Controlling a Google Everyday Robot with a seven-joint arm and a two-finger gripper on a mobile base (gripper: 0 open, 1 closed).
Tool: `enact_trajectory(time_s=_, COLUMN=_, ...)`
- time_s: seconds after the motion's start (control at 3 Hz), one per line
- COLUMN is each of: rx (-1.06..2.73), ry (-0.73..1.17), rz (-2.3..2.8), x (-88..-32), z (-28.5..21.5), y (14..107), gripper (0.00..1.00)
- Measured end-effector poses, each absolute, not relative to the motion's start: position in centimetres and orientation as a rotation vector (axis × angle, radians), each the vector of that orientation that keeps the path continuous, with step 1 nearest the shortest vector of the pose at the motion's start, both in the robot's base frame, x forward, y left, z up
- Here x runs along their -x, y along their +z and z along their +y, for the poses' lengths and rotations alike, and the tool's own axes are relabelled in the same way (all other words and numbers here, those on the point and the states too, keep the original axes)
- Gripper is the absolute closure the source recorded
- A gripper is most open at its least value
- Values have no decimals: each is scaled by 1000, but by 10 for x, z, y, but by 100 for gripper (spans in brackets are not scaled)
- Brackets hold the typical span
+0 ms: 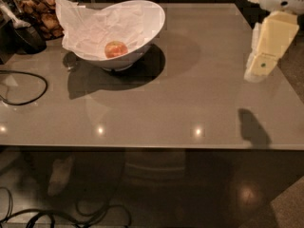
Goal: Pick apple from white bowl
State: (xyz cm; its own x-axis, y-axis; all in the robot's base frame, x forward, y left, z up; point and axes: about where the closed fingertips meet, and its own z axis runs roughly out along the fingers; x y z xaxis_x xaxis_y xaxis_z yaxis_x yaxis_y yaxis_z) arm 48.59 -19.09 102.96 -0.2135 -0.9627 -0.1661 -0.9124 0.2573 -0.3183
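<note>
One apple (116, 49) lies in the white bowl (155, 22), well apart from the gripper (259, 68), which is open.

The bowl (154, 25) stands on the table (190, 94) toward its back left, with the apple (116, 49) lying inside it on crumpled paper (90, 30), about midway across the bowl. Behind and left of the bowl sits what seems to be a container of snacks (42, 15), and a cable (28, 87) loops at the left edge. The gripper (259, 68) hangs over the table's right side, well apart from the bowl.
</note>
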Motion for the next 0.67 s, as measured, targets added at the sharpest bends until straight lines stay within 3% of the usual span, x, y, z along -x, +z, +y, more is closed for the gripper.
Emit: enact_trajectory(time_s=0.67, rx=1729, ry=-301, rz=2112, x=-519, z=-167, y=1067, gripper=0)
